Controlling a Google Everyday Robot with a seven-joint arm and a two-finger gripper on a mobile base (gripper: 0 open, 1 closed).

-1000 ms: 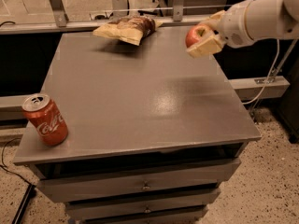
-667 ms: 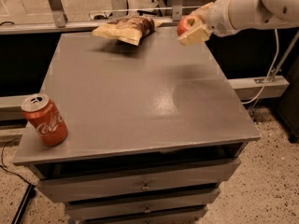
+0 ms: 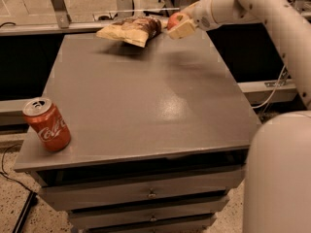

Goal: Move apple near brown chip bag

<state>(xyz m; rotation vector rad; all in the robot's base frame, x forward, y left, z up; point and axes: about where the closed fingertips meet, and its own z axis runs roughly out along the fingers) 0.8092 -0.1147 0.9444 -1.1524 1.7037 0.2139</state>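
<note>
Holding the apple [image 3: 172, 20] in the gripper [image 3: 177, 24], cream fingers [image 3: 183, 29] closed on the fruit, above the far right part of the grey cabinet top [image 3: 146, 96]. Noted of the apple: small, round, red-orange, partly covered by the fingers, stem not discernible. Located just right of the brown chip bag [image 3: 130, 29]; contact not determinable. Bag wrinkled, pale yellow-tan with dark brown patch, lying at the far edge. Recorded also: red Coca-Cola can [image 3: 47, 125], upright at near left corner, well apart.

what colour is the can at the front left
Red with white lettering; the can shows in the camera view. The tool holds the apple beside the chip bag.
</note>
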